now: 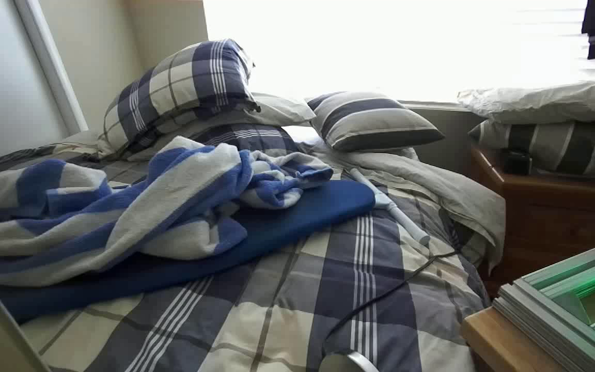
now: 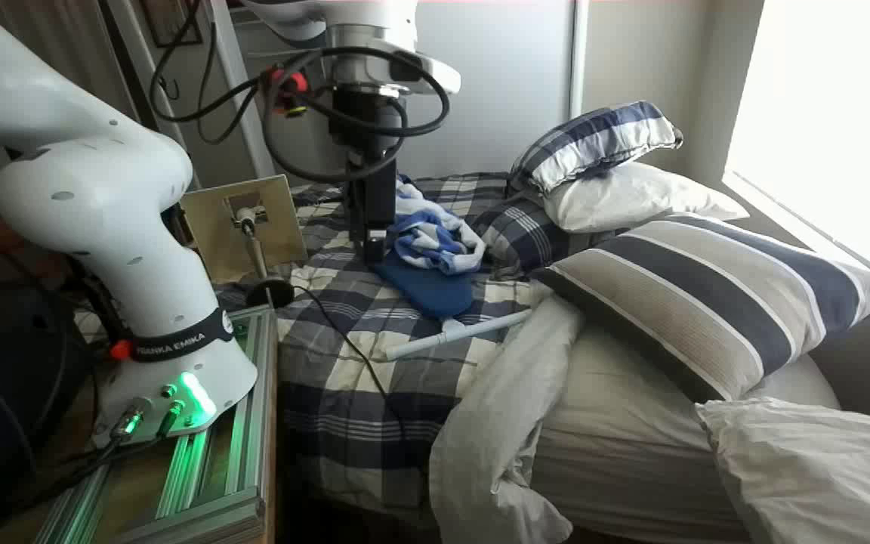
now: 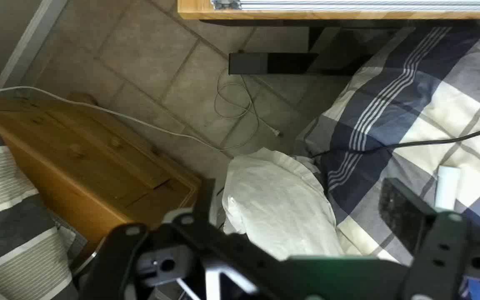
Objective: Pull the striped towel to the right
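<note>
Gripper: in the wrist view the jaws stand wide apart, with a broad gap between the fingers; they have hold of nothing. Within that gap, as the wrist view has it, appear a pale cloth and part of the plaid bedspread. In an exterior view the fingers point downward.

Striped towel: blue and white, rumpled, lying on the blue board on the bed. Position relative to jaws: in an exterior view it shows just to their picture-right, partly hidden behind the gripper (depth is hard to judge here; cannot tell whether they touch).

Long axis: roughly along the board's length. The bunched end points toward the board's rounded tip and stops short of it; the opposite end runs out of frame at picture-left in an exterior view. Stripes bend with the folds.

Other positions: white tube, near the board's tip, below and picture-right of the jaws; its end shows just beside the picture-right finger in the wrist view. Plaid pillow: picture-right of the jaws, past the towel.
</note>
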You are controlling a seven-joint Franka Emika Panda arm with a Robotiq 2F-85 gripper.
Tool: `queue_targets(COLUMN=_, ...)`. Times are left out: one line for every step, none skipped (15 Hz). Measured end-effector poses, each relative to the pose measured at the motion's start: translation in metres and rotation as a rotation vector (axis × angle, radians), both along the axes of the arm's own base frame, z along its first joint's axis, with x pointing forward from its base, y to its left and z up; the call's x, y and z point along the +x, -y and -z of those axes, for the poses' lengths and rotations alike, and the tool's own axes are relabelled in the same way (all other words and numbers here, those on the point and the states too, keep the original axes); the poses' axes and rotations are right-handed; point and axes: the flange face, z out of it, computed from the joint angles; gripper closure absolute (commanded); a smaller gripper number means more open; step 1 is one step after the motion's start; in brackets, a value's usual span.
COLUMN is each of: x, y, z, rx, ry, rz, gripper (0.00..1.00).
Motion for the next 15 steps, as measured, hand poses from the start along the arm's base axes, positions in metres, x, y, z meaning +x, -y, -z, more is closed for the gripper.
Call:
queue_targets(x=0.0, y=0.0, z=0.0, rx=0.0, ry=0.0, rz=0.0, gripper=0.0)
queue_targets(x=0.0, y=0.0, z=0.0, rx=0.0, ry=0.0, rz=0.0, gripper=0.0)
queue_targets(x=0.0, y=0.0, z=0.0, rx=0.0, ry=0.0, rz=0.0, gripper=0.0)
queue_targets(x=0.0, y=0.0, z=0.0, rx=0.0, ry=0.0, rz=0.0, gripper=0.0)
queue_targets(x=0.0, y=0.0, z=0.0, rx=0.0, ry=0.0, rz=0.0, gripper=0.0)
queue_targets(x=0.0, y=0.0, z=0.0, rx=0.0, ry=0.0, rz=0.0, gripper=0.0)
queue_targets(x=0.0, y=0.0, z=0.0, rx=0.0, ry=0.0, rz=0.0, gripper=0.0)
queue_targets(x=0.0, y=0.0, z=0.0, rx=0.0, ry=0.0, rz=0.0, gripper=0.0)
queue_targets(x=0.0, y=0.0, z=0.0, rx=0.0, ry=0.0, rz=0.0, gripper=0.0)
queue_targets(x=0.0, y=0.0, z=0.0, rx=0.0, ry=0.0, rz=0.0, gripper=0.0)
queue_targets(x=0.0, y=0.0, z=0.0, rx=0.0, ry=0.0, rz=0.0, gripper=0.0)
queue_targets(x=0.0, y=0.0, z=0.0, rx=0.0, ry=0.001, rz=-0.002, gripper=0.0)
queue_targets(x=0.003, y=-0.003, z=-0.001, rx=0.002, ry=0.01, rz=-0.007, gripper=0.0)
queue_targets(x=0.01, y=-0.008, z=-0.003, rx=0.006, ry=0.025, rz=-0.021, gripper=0.0)
queue_targets(x=0.02, y=-0.017, z=-0.005, rx=0.019, ry=0.049, rz=-0.039, gripper=0.0)
